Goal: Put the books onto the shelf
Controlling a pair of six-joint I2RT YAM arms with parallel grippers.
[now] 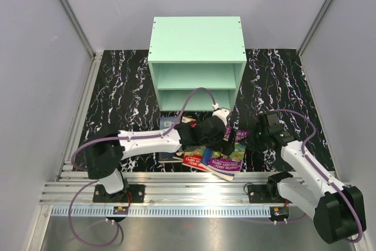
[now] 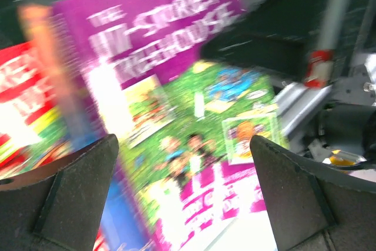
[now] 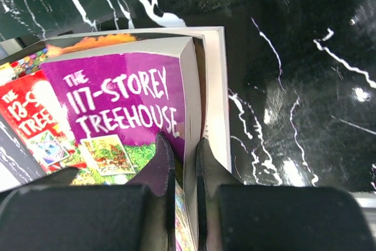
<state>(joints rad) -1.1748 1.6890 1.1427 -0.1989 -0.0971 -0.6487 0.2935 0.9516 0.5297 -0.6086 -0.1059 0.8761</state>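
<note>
The right claw pinches the page edge of the purple book, whose long axis runs straight ahead; the left claw gapes above it.

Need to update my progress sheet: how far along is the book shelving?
Done: nothing yet; both compartments of the shelf look empty. In hand: the right hand is pinched on the edge of the purple book, while the left hand hovers open above its cover. Left: every visible book in the pile lies on the table in front of the shelf, so all have yet to be shelved.
</note>
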